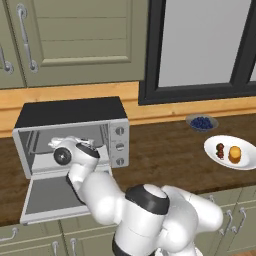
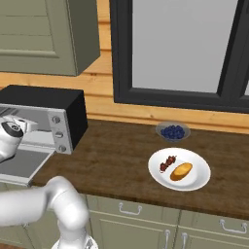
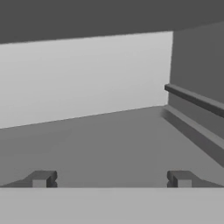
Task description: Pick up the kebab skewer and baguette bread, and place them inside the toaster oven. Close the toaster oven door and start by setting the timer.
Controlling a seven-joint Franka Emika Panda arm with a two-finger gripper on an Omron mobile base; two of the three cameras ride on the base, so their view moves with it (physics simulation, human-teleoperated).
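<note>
White plate (image 2: 199, 182) holding kebab skewer (image 2: 168, 163), baguette bread (image 2: 181, 171) (side by side)

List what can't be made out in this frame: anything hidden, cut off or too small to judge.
- Gripper: the hand view shows two fingertips apart with nothing between them; in the left base view the arm's own wrist covers it inside the toaster oven.
- Toaster oven door: cut off by the left edge of the right base view.
- Knob settings: too small in both base views.
- Kebab skewer and baguette bread on the plate: whether they touch is unclear.
</note>
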